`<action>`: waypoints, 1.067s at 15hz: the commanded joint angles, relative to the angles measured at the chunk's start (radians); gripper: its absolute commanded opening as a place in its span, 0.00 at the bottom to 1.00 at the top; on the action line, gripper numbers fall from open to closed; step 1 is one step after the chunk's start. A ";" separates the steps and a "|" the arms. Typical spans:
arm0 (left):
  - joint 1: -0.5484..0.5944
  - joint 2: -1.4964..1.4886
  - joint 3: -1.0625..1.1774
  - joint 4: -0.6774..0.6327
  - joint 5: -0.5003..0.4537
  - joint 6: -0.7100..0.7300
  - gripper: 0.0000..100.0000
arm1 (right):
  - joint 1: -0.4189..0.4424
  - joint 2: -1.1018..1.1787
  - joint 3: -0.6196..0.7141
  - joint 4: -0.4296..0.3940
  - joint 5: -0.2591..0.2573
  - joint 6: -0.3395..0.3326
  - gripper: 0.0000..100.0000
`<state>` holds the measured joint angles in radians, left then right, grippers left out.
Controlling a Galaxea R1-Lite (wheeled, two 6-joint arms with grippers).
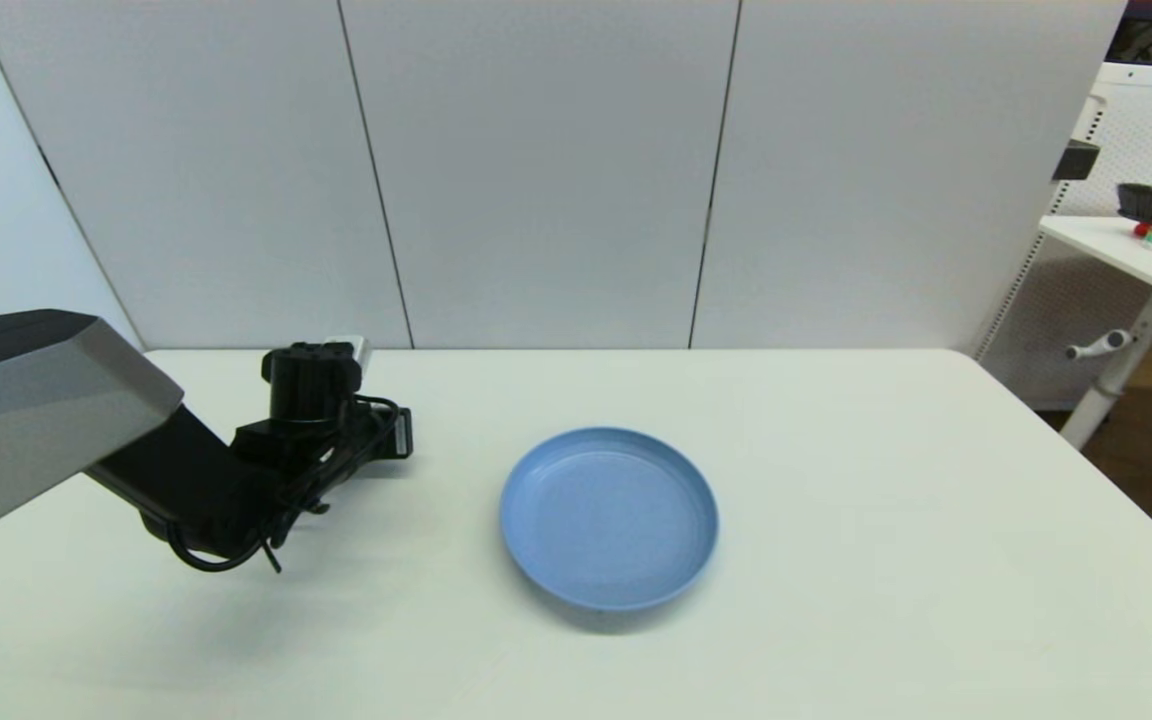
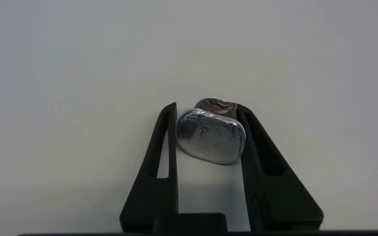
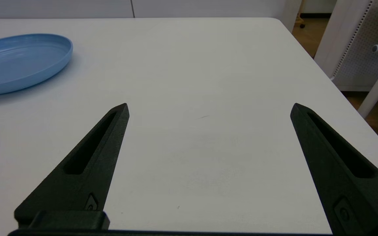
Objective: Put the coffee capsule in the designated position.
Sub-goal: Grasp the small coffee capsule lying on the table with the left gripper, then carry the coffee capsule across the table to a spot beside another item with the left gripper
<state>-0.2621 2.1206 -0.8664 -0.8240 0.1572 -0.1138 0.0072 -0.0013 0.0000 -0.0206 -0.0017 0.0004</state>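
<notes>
The left gripper has its 2 fingers pinched onto the coffee capsule, just above the white table and well left of the blue plate. Its foil face is crumpled, so it looks light, thin-walled and easily crushed; gripping across the rim with mild pressure seems safest. The right gripper hovers wide open, empty.
</notes>
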 commanded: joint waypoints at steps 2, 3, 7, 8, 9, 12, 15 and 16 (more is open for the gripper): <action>-0.008 -0.041 -0.002 0.000 0.001 0.000 0.00 | 0.000 0.001 0.006 0.001 0.000 0.000 1.00; -0.014 -0.070 -0.003 0.008 -0.001 0.006 0.00 | 0.000 0.001 0.006 -0.001 0.000 0.000 1.00; -0.065 -0.179 0.020 0.066 -0.001 0.010 0.00 | 0.000 0.001 0.006 -0.001 0.000 0.000 1.00; -0.088 -0.206 0.020 0.089 -0.004 0.016 0.00 | 0.000 0.001 0.006 -0.001 0.002 0.000 1.00; -0.111 -0.238 0.020 0.114 -0.005 0.036 0.00 | 0.000 0.001 0.006 -0.001 0.000 0.000 1.00; -0.181 -0.366 0.055 0.177 -0.010 0.177 0.00 | 0.000 0.001 0.006 -0.001 0.000 0.000 1.00; -0.262 -0.462 0.138 0.250 -0.013 0.263 0.00 | 0.000 0.001 0.006 -0.001 0.002 0.000 1.00; -0.304 -0.490 0.158 0.263 -0.013 0.269 0.00 | 0.000 0.001 0.006 0.001 0.000 0.000 1.00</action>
<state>-0.4864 1.7323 -0.7600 -0.5872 0.1447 0.1274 0.0072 -0.0013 0.0000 -0.0206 -0.0004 0.0000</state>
